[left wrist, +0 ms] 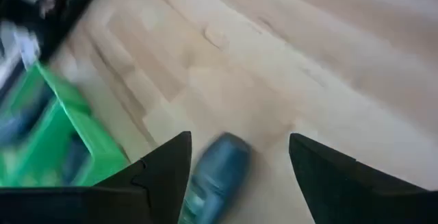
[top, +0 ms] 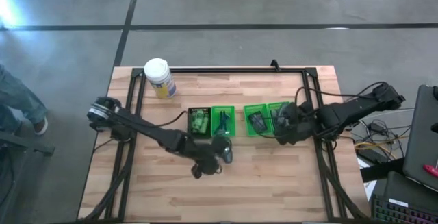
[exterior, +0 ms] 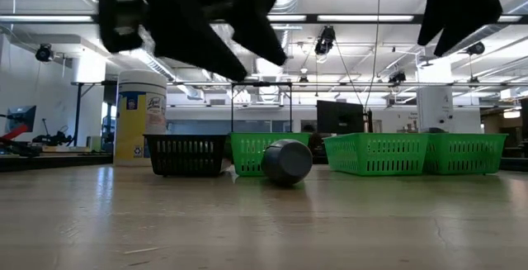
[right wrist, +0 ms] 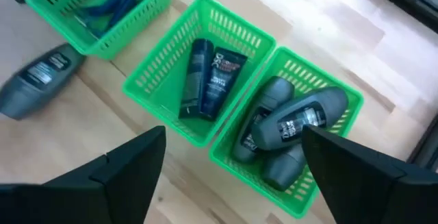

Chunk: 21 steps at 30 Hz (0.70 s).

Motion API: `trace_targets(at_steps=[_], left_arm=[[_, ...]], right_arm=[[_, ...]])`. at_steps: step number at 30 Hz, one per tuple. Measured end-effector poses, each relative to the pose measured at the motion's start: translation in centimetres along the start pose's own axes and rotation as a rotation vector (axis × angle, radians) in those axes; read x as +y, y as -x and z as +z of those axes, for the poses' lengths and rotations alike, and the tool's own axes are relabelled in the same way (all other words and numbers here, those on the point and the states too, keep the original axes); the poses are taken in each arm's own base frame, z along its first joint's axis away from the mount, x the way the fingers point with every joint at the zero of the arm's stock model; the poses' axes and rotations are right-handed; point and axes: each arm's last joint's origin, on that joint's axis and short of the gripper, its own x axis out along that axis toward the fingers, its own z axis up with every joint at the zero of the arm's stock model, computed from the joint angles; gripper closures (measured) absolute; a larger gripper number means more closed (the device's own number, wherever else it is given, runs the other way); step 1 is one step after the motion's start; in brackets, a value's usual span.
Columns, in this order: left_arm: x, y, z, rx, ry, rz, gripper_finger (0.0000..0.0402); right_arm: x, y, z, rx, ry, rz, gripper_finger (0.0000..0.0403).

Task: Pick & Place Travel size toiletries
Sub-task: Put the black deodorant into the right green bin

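Wooden tabletop (top: 274,176) carries four trays in a row. One dark grey tube (top: 227,153) lies loose just before them, under the left gripper (left wrist: 239,166), spread wide. Right gripper (right wrist: 233,162) hovers wide over the rightmost tray (right wrist: 321,80) of grey tubes.

Light wooden plank bench (top: 274,183) with black metal frame rails along its edges. Directly on it: white-lidded yellow-labelled jar (top: 159,78) near the far left corner; a row of four square baskets mid-bench, one black mesh basket (top: 200,121) then three green mesh baskets (top: 223,121) (top: 256,120) (top: 276,107); one dark grey oval tube (top: 226,151) lying loose on the wood just in front of the row.
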Motion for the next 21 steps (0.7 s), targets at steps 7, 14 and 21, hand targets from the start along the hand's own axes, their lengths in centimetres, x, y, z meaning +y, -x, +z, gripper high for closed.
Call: trace_targets(at_steps=[7, 14, 21], left_arm=[[1.8, -3.4, -3.2, 0.111, -0.159, -0.049, 0.0152], [4.3, -4.1, -4.0, 0.066, -0.154, -0.101, 0.0152], [3.3, -6.0, -5.0, 0.051, -0.082, -0.267, 0.0152]], right_arm=[[0.3, 1.1, 0.4, -0.012, -0.026, 0.041, 0.0049], [0.5, 1.2, -0.1, -0.006, -0.067, 0.052, 0.0059], [1.1, 0.6, -0.6, 0.008, -0.064, 0.036, 0.0077]])
